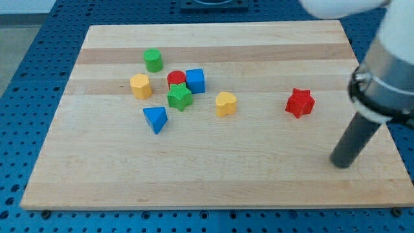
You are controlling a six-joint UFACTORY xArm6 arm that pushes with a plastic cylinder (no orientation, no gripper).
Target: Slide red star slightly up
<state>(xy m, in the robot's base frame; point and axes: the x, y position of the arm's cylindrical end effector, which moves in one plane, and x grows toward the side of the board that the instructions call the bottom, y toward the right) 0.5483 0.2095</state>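
Note:
The red star [299,102] lies on the wooden board [213,175], at the view's right, apart from the other blocks. My tip [341,162] rests on the board below and to the right of the red star, with a clear gap between them. The dark rod rises from the tip toward the view's upper right.
A cluster sits at the board's left centre: green cylinder [153,59], yellow hexagon [140,85], red cylinder [175,79], blue cube [195,80], green star [179,97], blue triangle [156,119], yellow heart [225,103]. The board's right edge lies near the rod.

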